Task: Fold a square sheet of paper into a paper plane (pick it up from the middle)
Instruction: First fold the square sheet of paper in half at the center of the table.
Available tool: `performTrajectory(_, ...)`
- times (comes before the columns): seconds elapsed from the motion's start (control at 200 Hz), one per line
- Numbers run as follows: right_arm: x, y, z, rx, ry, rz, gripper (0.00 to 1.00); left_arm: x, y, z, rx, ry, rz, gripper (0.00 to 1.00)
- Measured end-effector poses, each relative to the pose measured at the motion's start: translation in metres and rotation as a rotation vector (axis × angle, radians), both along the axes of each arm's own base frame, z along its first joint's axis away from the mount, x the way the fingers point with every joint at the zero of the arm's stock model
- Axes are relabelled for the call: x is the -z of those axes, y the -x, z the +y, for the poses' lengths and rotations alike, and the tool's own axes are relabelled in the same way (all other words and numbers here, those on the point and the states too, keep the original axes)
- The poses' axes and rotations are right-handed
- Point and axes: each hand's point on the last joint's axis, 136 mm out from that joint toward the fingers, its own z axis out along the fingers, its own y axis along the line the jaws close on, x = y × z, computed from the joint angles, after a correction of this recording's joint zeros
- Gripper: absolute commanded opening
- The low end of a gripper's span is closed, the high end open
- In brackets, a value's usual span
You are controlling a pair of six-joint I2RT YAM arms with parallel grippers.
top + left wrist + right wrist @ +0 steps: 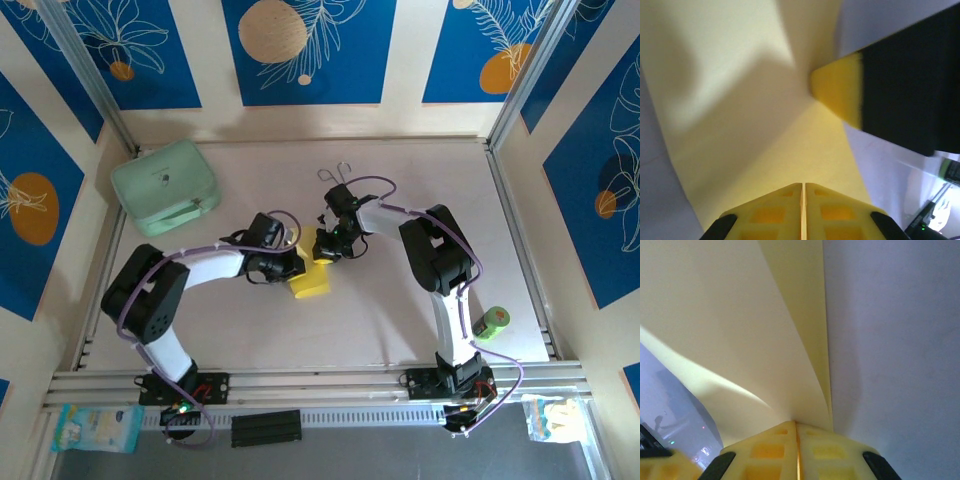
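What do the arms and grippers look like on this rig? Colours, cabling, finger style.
Both arms match: the left arm and right arm have white links, black joint housings and a lilac cable looped along the outside. The left gripper and right gripper have yellow fingers with recessed square pockets and black outer corners.

Centre blocked — arms (205, 268), paper sheet (310, 283); near table strip (350, 335) free — case (165, 186) far-left.

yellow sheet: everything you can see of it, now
The yellow sheet is thin, plain matte paper, near the middle of the table, bowed and curved rather than flat, one layer curling over another in the right wrist view. The right gripper is shut on it, pinching it; the left gripper is slightly open over it.
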Motion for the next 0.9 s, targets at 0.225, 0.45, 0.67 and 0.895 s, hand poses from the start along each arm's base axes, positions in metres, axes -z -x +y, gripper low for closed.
performTrajectory(0.225, 0.001, 0.000, 0.000, 0.001, 0.000, 0.001, 0.09, 0.023, 0.015, 0.010, -0.011, -0.027, 0.054, 0.10)
performTrajectory(0.45, 0.001, 0.000, 0.000, 0.002, -0.001, 0.005, 0.09, 0.024, 0.019, 0.012, 0.004, -0.012, 0.008, 0.07)
performTrajectory(0.67, 0.001, 0.000, 0.000, 0.007, -0.003, 0.012, 0.09, 0.022, 0.043, 0.027, 0.044, -0.075, 0.022, 0.06)
performTrajectory(0.895, 0.001, 0.000, 0.000, 0.011, -0.002, 0.014, 0.09, 0.003, 0.050, 0.030, 0.056, -0.110, 0.064, 0.07)
